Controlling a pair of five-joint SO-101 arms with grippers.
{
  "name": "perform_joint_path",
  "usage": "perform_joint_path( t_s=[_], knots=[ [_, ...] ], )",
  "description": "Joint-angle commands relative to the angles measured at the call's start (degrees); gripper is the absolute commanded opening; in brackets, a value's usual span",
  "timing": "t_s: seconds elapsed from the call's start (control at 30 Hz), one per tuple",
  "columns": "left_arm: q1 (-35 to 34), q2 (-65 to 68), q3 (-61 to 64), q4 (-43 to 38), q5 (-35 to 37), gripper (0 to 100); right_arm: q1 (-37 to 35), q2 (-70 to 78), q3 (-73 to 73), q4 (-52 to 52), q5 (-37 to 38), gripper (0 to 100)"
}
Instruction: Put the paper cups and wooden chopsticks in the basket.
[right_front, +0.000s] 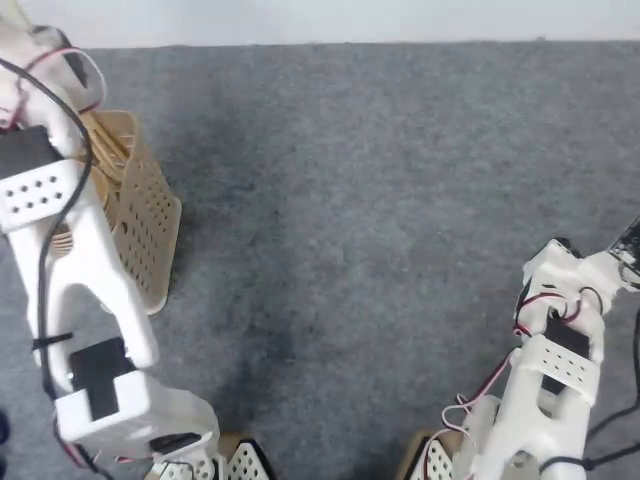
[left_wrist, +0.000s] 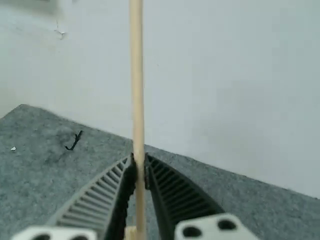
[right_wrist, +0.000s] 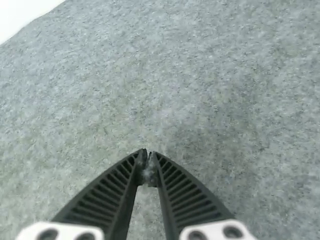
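Firmly, left claw (left_wrist: 139, 164) pinches chopstick (left_wrist: 136, 75); basket (right_front: 150, 225) sits far left.

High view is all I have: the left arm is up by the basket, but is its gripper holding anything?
Observer: Yes. In the left wrist view, the left gripper is shut on a chopstick that runs out well past the fingertips.
Operator: And the right gripper?
Observer: The right gripper is shut with nothing in it, above bare grey mat.
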Motion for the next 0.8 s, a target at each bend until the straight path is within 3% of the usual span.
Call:
perform_joint_path(
  t_s=[0.0,0.17,0.53,0.77],
  knots=[
    [-0.1,-0.8,0.9,0.8,0.5,7,-0.7,-0.7,-0.4,-1.1,0.8,0.8],
    [0.4,-3.6,6.0,1.0,-0.6,23,-1.2,-0.7,-0.4,-1.2,0.8,0.8],
    [0.5,-19.9,15.6,2.0,-2.9,23,-1.2,-0.7,-0.4,-1.2,0.8,0.8],
    [-7.0,-36.1,16.3,18.6,-3.0,23,-1.2,-0.7,-0.4,-1.2,0.8,0.8]
  ],
)
